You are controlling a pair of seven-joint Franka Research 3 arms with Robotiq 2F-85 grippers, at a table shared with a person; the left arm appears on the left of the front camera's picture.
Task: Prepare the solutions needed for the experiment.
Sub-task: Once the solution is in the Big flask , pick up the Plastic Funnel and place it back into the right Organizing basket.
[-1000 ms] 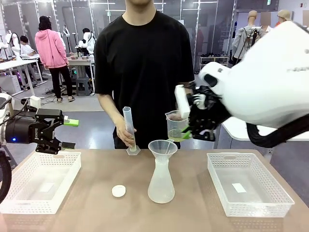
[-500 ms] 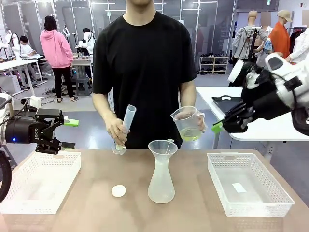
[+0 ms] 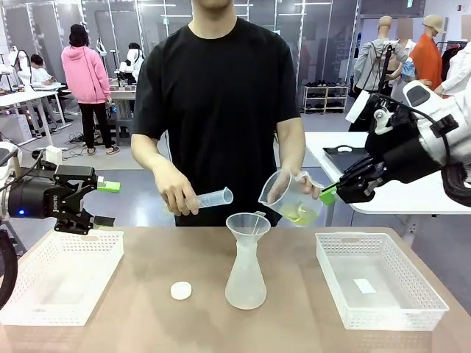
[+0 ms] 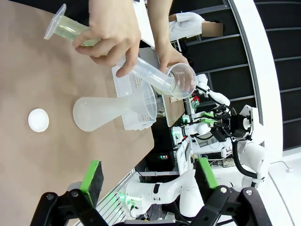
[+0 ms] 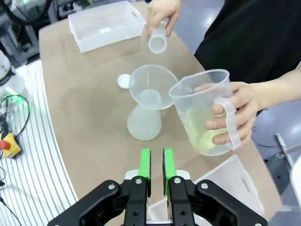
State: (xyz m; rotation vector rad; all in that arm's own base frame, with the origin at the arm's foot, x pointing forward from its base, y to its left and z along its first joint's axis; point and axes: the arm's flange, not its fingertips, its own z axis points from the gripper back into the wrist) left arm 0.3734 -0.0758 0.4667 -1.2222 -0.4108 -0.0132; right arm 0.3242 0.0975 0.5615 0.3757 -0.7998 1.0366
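A brown table (image 3: pixel 147 316) is being shared with a person in a black shirt, and a translucent conical flask (image 3: pixel 245 283) is standing upright near its middle, with a clear funnel (image 3: pixel 248 224) sitting in its neck. Just above and to the right of the flask, a clear beaker (image 3: pixel 291 198) is being held by its handle in one hand (image 5: pixel 233 115) and tilted toward the funnel. The pale yellow solution (image 5: pixel 207 141) is lying in the lower corner of this beaker. It cannot be told if any liquid is inside the flask, because its wall is cloudy. Above and to the left of the flask, a graduated cylinder (image 3: pixel 210 198) is being held almost level in the other hand (image 3: pixel 176 195), its mouth toward the funnel. A white cap (image 3: pixel 181 290) is lying on the table just left of the flask. A white basket (image 3: pixel 88 234) is standing well to the left of the flask and another basket (image 3: pixel 368 235) to its right. The left gripper (image 3: pixel 107 204) is being kept far left of the flask, above the basket, with jaws wide apart. The right gripper (image 3: pixel 331 194) is hanging to the right of the flask, beside the beaker, its pads slightly apart with nothing between them.
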